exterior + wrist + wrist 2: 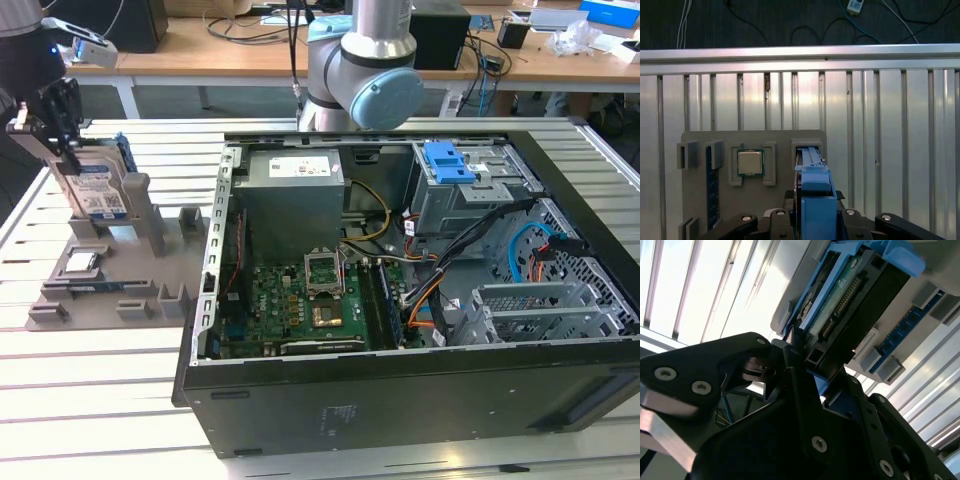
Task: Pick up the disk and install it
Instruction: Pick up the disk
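The disk (100,188) stands on edge in a slot of the grey holder plate (165,262) at the exterior view's left. It is a silver drive with a white and blue label in a blue frame. My gripper (70,155) reaches down onto its upper end from the left. In the first wrist view the blue-framed disk (815,192) runs edge-on between my two black fingers (742,222), its far end in the holder's slot. In the second wrist view a black finger (797,367) presses on the disk (840,300) at its connector end. The gripper is shut on the disk.
An open computer case (400,405) lies at the exterior view's right, with a motherboard (300,295) and a drive bay holding a blue bracket (448,160). A small square chip (750,162) and a blue strip (711,185) sit on the holder. The arm's base (360,70) stands behind the case.
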`<action>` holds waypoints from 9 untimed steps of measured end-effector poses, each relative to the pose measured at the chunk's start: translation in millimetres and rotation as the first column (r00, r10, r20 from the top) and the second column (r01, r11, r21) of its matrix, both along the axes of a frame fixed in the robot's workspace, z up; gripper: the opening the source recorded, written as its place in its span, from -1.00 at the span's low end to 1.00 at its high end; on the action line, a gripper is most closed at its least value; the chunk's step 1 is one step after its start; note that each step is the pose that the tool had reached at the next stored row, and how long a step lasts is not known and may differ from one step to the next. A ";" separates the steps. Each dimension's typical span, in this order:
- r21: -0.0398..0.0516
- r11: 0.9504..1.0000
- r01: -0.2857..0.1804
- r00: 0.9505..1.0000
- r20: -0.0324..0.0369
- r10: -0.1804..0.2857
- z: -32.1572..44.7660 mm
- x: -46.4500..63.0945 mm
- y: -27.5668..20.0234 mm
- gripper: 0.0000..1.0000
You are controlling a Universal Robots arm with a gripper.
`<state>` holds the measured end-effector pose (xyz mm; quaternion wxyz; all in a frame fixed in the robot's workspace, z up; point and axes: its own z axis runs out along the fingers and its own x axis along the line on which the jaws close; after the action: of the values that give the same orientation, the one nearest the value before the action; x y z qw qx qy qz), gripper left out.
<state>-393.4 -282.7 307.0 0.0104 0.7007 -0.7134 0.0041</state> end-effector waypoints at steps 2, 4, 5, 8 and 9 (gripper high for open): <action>0.000 1.000 0.000 1.000 0.000 0.000 2.0 0.0 0.1 -0.27; 0.000 1.000 0.000 1.000 0.000 0.000 4.4 0.0 0.2 -0.27; 0.000 1.000 0.000 1.000 0.000 0.000 5.9 0.0 0.3 -0.27; 0.000 1.000 0.000 1.000 0.000 0.000 9.8 0.0 0.5 -0.27; 0.000 1.000 0.000 1.000 0.000 0.000 11.5 0.0 0.6 -0.27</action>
<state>-393.4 -282.1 318.5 0.0104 0.7007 -0.7134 0.0041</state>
